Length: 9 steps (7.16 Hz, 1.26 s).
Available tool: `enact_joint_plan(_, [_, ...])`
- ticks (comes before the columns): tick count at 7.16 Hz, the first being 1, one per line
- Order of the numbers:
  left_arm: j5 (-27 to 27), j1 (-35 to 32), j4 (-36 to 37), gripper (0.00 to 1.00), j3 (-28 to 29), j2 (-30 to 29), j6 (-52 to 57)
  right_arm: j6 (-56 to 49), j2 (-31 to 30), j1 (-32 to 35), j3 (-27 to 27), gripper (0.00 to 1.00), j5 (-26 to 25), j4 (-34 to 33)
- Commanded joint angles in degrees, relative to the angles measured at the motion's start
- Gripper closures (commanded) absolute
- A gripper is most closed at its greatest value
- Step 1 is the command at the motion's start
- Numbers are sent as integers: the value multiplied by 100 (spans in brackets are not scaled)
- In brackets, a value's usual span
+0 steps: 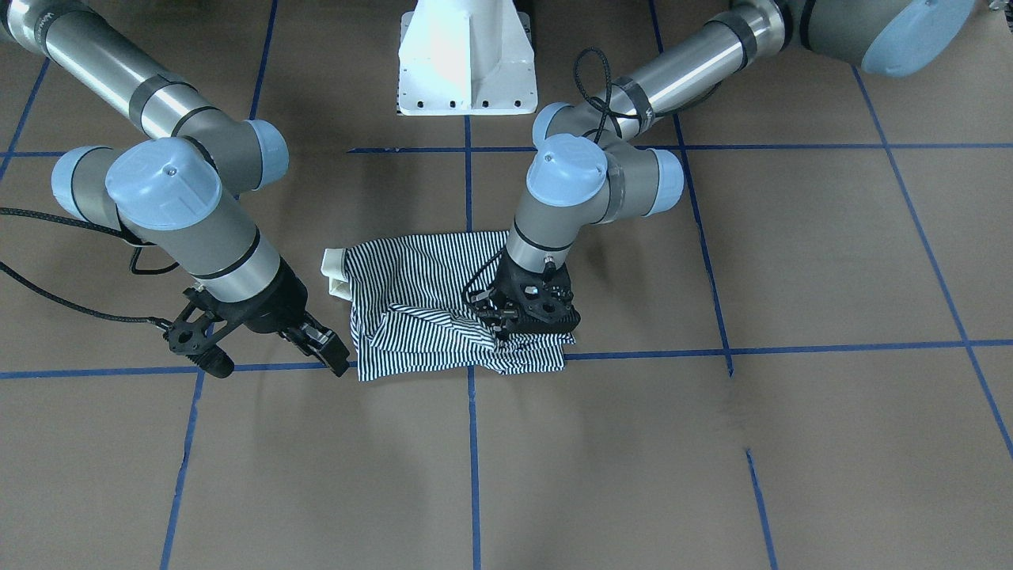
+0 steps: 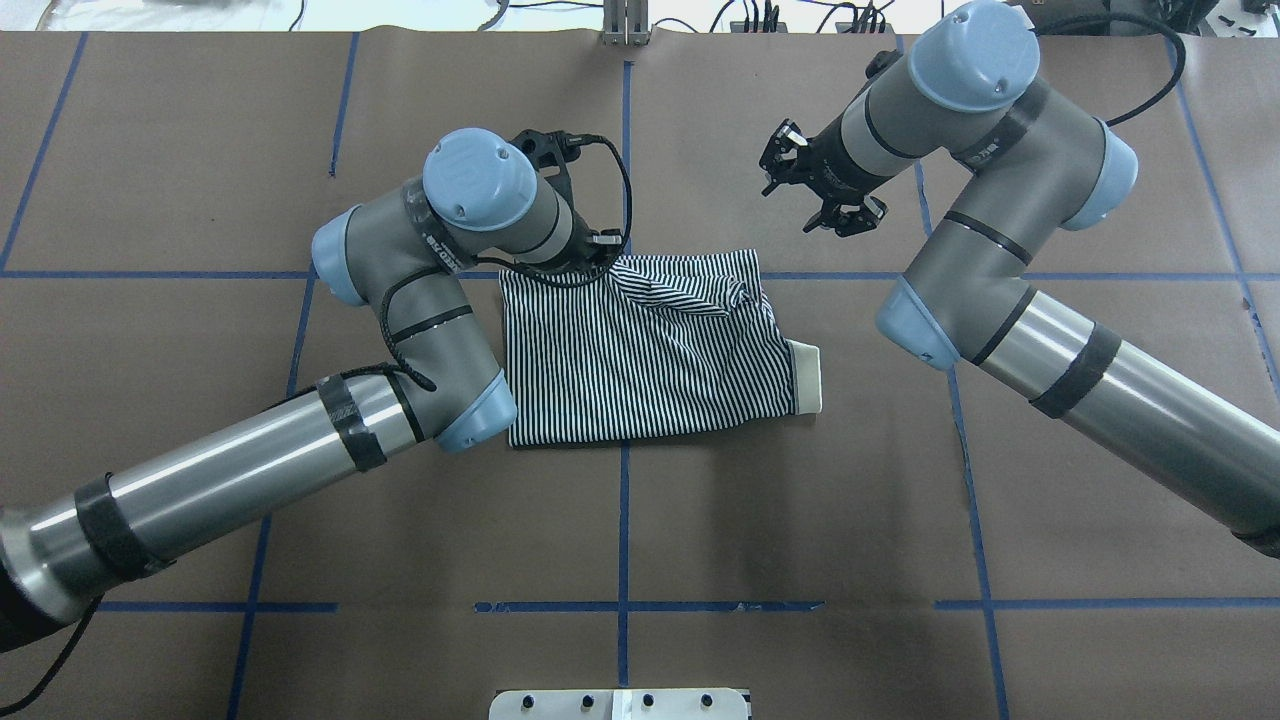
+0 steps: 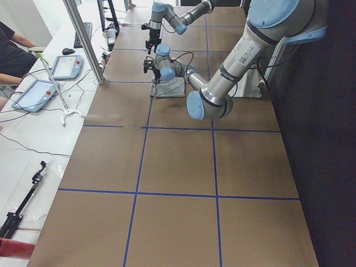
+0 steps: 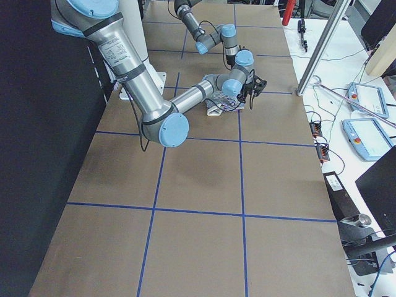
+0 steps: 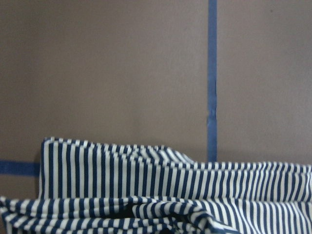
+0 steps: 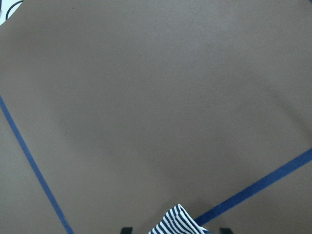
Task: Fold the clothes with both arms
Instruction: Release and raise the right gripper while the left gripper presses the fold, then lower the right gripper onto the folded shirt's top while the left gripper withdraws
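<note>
- We see the striped polo shirt (image 2: 650, 350) lying partly folded on the brown surface (image 2: 800, 520), its cream edge (image 2: 806, 375) toward the right arm.
- The left claw (image 1: 510, 321) presses into the shirt's bunched corner; we cannot tell whether it grips.
- The right claw (image 1: 332, 352) hangs near the shirt, fingers apart, holding nothing.

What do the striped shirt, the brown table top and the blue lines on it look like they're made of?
Striped shirt: soft matte cloth, probably a cotton knit; it rumples into folds. Brown table top: matte paper or card sheeting, it seems; flat, dull, faintly scuffed. Blue lines: likely adhesive tape; strips with gaps and uneven ends.
</note>
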Motion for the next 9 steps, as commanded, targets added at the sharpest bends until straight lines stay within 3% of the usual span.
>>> enact_joint_plan(1, [13, -611, -829, 100, 1175, -441, 340, -16, -341, 5, 387, 33, 32, -11])
enact_joint_plan(3, [-196, -930, -788, 100, 960, -425, 440, 98, -412, -230, 730, 31, -29, -46])
enact_joint_plan(4, [-799, -1105, -727, 100, 375, -68, 431, 447, -422, -737, 958, 33, -378, -46])
enact_joint_plan(5, [-1100, -1263, -726, 100, -466, 693, 448, 650, -396, -1333, 1248, 38, -947, -255])
enact_joint_plan(6, [-1103, -1326, -726, 100, -901, 1083, 448, 704, -230, -1896, 1451, 65, -1501, -892])
enact_joint_plan(7, [-1095, -1326, -726, 100, -957, 1157, 448, 696, -150, -2215, 1392, 100, -1828, -1012])
enact_joint_plan(9, [-1086, -1326, -735, 100, -1010, 1210, 440, 635, 43, -2236, 1173, 100, -1858, -996])
